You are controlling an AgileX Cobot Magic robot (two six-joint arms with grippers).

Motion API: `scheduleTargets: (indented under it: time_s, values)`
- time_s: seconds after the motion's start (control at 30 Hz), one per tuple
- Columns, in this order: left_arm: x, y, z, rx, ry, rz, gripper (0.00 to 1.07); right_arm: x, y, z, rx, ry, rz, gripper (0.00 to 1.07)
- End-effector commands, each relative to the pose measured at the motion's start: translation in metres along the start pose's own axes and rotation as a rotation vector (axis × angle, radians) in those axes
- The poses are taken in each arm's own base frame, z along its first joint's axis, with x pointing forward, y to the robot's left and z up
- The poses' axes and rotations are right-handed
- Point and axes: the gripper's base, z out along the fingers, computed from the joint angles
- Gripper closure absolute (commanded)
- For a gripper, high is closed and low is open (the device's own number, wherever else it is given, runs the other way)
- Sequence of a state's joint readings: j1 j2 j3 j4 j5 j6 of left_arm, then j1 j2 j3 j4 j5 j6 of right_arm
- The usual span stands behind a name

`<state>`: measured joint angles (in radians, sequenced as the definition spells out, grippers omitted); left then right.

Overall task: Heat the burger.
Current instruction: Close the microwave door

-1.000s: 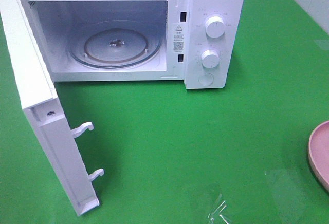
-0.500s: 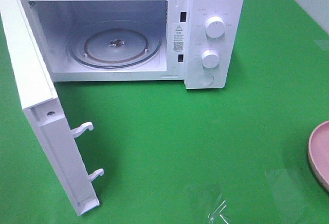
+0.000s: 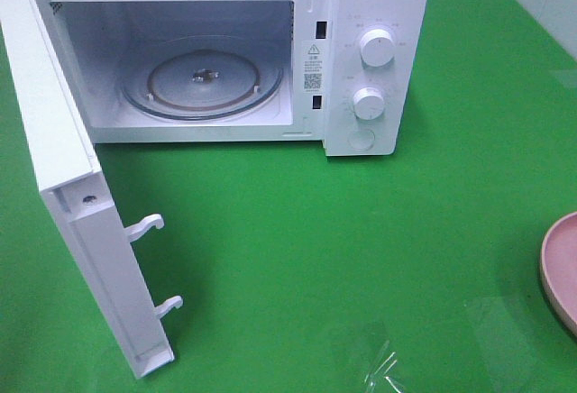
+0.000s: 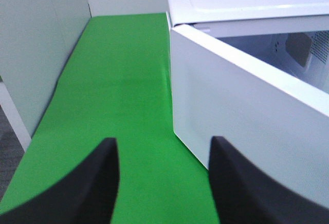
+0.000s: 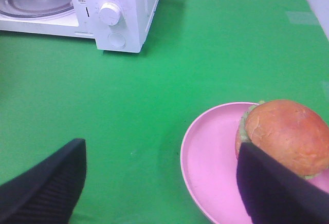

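Burger (image 5: 290, 136) sits on the pink plate (image 5: 211, 165) just ahead of my right gripper (image 5: 162, 183), whose jaws are spread wide and empty. Nothing has shifted over the last second. The microwave (image 3: 361, 59) door (image 3: 68, 195) hangs open, so pickup comes next. My left gripper (image 4: 163, 180) is open too.

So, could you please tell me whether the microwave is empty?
Empty: its door is swung open, the glass turntable is bare, and the burger sits outside.
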<state>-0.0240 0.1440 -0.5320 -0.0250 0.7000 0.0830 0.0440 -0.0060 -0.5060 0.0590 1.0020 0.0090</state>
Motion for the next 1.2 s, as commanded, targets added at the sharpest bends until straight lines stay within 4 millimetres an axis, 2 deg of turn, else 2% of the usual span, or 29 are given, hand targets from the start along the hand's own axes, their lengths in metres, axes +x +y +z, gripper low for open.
scheduleTargets:
  time_s: [0.03,0.07,0.1,0.13,0.17,0.2,0.3,0.37,0.47,0.5,0.6,0.67,0.8,0.9,1.0,1.2]
  values:
    - [-0.005,0.002,0.008,-0.021,-0.040,0.008,0.82,0.002,0.000,-0.003,0.009,-0.023,-0.010,0.31]
    - [-0.005,0.002,0.017,-0.024,-0.039,0.012,0.98,0.002,0.000,-0.003,0.009,-0.023,-0.010,0.31]
    - [-0.005,0.002,0.017,-0.024,-0.039,0.012,0.98,0.002,0.000,-0.003,0.009,-0.023,-0.010,0.31]
    - [-0.004,0.003,0.027,-0.025,-0.038,0.015,1.07,0.002,0.000,-0.003,0.009,-0.023,-0.010,0.31]
    - [-0.004,0.003,0.027,-0.025,-0.038,0.015,1.07,0.002,0.000,-0.003,0.009,-0.023,-0.010,0.31]
    - [-0.003,0.003,0.037,-0.026,-0.049,0.016,1.07,0.002,0.000,-0.003,0.009,-0.023,-0.010,0.31]
    - [-0.002,0.003,0.042,-0.026,-0.053,0.016,1.07,0.002,0.000,-0.003,0.009,-0.023,-0.010,0.31]
    - [0.002,0.003,0.063,-0.026,-0.069,0.017,1.07,0.002,0.000,-0.003,0.009,-0.023,-0.010,0.31]
    - [0.001,0.003,0.071,-0.027,-0.089,0.021,1.07,0.002,0.000,-0.003,0.009,-0.023,-0.010,0.31]
    - [0.002,0.003,0.079,-0.030,-0.125,0.031,1.07,0.002,0.000,-0.003,0.009,-0.023,-0.010,0.31]
    - [0.002,0.003,0.082,-0.031,-0.145,0.033,1.07,0.002,0.000,-0.003,0.009,-0.023,-0.010,0.31]
    - [0.011,0.002,0.097,-0.033,-0.220,0.037,1.07,0.002,0.000,-0.003,0.009,-0.023,-0.010,0.31]
    - [0.024,0.001,0.110,-0.031,-0.253,0.035,1.07,0.002,0.000,-0.003,0.009,-0.023,-0.010,0.31]
    - [0.029,0.001,0.116,-0.030,-0.246,0.034,1.07,0.002,0.000,-0.003,0.009,-0.023,-0.010,0.31]
    - [0.035,0.000,0.132,-0.023,-0.213,0.040,1.07,0.002,0.000,-0.003,0.009,-0.023,-0.010,0.31]
    - [0.042,-0.003,0.150,0.007,-0.193,0.081,1.07,0.002,0.000,-0.003,0.009,-0.023,-0.010,0.31]
